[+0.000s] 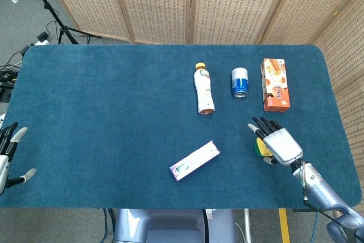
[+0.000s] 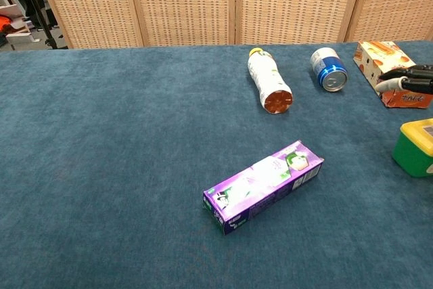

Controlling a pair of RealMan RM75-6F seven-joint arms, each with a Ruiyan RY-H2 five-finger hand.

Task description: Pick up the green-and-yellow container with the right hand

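Note:
The green-and-yellow container (image 2: 414,148) stands on the blue table at the right edge of the chest view. In the head view, only its left side (image 1: 260,148) shows from under my right hand (image 1: 277,142). That hand hovers over it with its fingers (image 2: 404,79) stretched out and apart, holding nothing. The chest view shows those fingertips well above the container, not touching it. My left hand (image 1: 8,153) rests at the table's near left edge, fingers spread and empty.
A purple toothpaste box (image 1: 195,160) lies left of the container. Further back lie a white bottle (image 1: 203,89), a blue can (image 1: 240,82) and an orange carton (image 1: 274,84). Wicker screens (image 1: 187,4) stand behind the table (image 1: 102,101).

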